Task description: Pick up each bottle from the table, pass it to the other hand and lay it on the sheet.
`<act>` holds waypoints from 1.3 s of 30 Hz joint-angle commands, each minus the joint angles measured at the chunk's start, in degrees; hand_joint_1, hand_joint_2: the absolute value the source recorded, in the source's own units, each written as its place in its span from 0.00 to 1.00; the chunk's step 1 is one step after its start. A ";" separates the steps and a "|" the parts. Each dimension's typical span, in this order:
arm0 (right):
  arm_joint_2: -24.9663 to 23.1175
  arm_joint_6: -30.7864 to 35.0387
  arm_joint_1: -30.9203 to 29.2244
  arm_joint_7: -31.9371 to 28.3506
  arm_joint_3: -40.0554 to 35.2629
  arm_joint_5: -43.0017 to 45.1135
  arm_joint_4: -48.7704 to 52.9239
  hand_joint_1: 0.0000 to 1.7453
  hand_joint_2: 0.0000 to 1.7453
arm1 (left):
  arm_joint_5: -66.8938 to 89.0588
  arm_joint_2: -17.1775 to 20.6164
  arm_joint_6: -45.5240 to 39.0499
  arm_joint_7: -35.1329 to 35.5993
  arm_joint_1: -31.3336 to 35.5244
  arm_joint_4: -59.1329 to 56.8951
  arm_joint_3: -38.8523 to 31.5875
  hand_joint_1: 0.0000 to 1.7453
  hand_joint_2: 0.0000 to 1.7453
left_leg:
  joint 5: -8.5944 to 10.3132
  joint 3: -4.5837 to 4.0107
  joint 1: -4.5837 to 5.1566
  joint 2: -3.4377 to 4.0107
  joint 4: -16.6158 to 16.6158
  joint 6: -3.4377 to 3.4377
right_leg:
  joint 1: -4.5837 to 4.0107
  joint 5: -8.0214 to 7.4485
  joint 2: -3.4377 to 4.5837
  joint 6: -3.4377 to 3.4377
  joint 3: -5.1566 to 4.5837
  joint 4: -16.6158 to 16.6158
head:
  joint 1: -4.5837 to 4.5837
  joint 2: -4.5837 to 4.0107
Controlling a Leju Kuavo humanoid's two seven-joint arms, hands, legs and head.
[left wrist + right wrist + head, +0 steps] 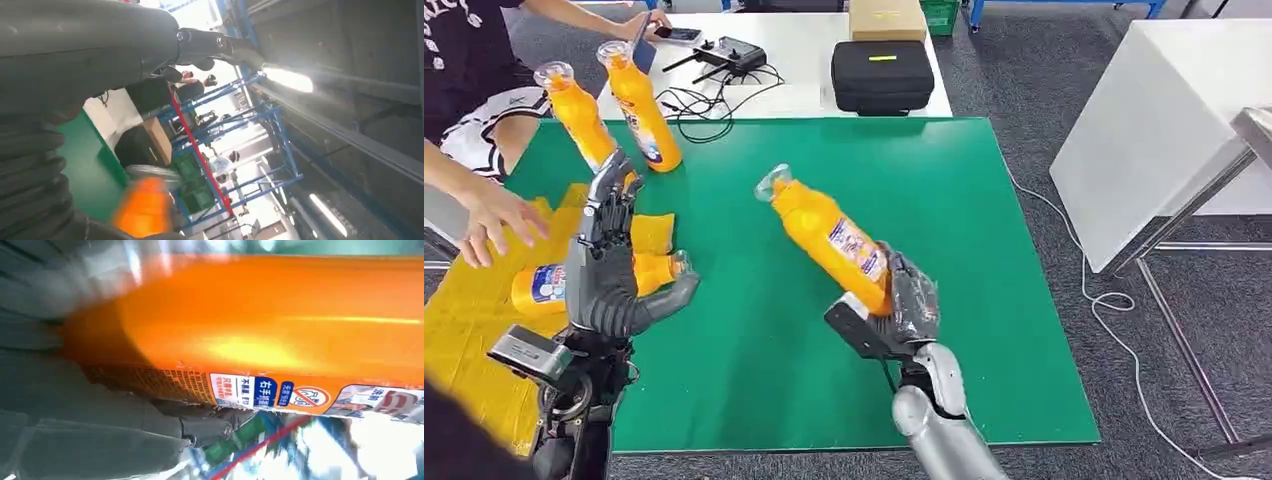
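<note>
My right hand (904, 300) is wrapped around the base of an orange bottle (829, 235), tilted with its cap toward the upper left, mid-frame above the green counter (924, 200). My left hand (609, 265) is empty, fingers spread – raised at lower left over another bottle (544, 287) lying on the yellow sheet (474, 320). Two more bottles (639, 105) stand at upper left, and a person's hand (494, 215) hovers over the sheet.
</note>
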State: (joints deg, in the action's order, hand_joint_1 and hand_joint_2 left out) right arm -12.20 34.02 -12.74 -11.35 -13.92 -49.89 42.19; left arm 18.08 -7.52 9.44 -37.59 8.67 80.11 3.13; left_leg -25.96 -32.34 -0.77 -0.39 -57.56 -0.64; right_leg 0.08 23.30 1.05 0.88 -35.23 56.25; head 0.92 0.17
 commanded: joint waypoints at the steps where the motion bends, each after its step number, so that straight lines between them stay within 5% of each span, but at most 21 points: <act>1: -2.11 5.40 1.94 -9.71 7.54 9.79 9.35 1.00 1.00 | -21.30 -1.94 17.70 9.03 1.02 -5.51 -0.37 0.00 1.00 | -0.09 0.25 0.03 -0.04 0.07 -0.03 | 0.01 0.13 -0.15 0.03 0.25 -0.04 | 0.00 0.00; 17: -2.18 5.95 1.71 -10.77 7.36 10.84 8.86 1.00 1.00 | -23.10 -1.66 18.17 10.60 1.21 -6.64 -0.13 0.00 1.00 | -0.08 0.22 0.03 0.04 0.09 -0.02 | 0.01 0.09 -0.10 0.02 0.20 -0.06 | 0.00 0.00; 20: -1.88 5.98 1.28 -14.16 5.33 13.42 7.22 1.00 1.00 | -26.79 -2.32 15.58 20.62 3.84 -16.55 2.00 0.00 1.00 | -0.07 0.28 0.02 0.01 0.12 -0.02 | 0.00 0.09 -0.14 0.02 0.27 -0.10 | 0.00 0.00; 39: -5.02 4.08 -3.52 -15.67 -9.08 9.41 -2.43 1.00 1.00 | -36.54 -3.83 12.36 19.97 10.59 -36.47 5.51 0.00 1.00 | -0.08 0.24 -0.02 0.09 0.11 -0.01 | -0.03 0.07 -0.05 0.00 0.21 -0.09 | 0.02 0.00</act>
State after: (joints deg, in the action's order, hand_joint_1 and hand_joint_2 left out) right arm -17.70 38.84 -12.23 -26.23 -15.57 -40.02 47.86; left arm -16.96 -11.91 22.77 -17.22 14.92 53.37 7.28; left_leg -25.98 -32.41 -0.78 -0.32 -57.56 -0.64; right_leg 0.07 23.32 1.06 0.87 -35.31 56.25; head 0.94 0.17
